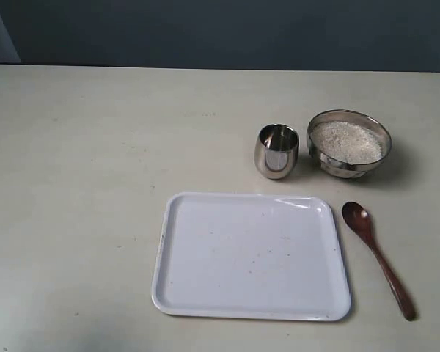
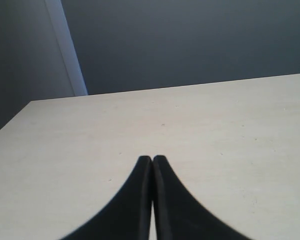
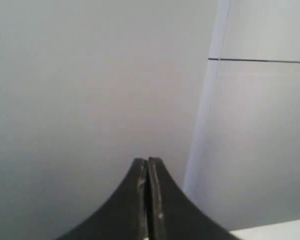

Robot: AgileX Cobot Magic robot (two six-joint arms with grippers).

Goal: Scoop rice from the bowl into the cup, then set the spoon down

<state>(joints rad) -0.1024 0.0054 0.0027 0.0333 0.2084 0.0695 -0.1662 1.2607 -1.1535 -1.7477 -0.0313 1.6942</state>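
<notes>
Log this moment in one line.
stage: not started | spoon: on table | rice: in bowl | left gripper: shut | right gripper: shut

Worktop [image 1: 73, 147]: pale cream, matte, faintly speckled; fills most of the exterior view.
Wall [image 1: 242, 33]: plain dark blue-grey, rising right behind the worktop's far edge.
Strip [image 2: 67, 50]: pale upright band on that wall, toward the far edge's left end.
Panel [image 3: 260, 140]: light grey, crossed by a thin dark line [image 3: 260, 61]; seen in the right wrist view.
Light: soft, even; shadows faint.

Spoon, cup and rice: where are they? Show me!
spoon [image 1: 381, 262], exterior view, middle of its handle.
cup [image 1: 276, 158], exterior view, on its shiny side.
rice [image 1: 346, 141], exterior view, middle of the heap.
</notes>
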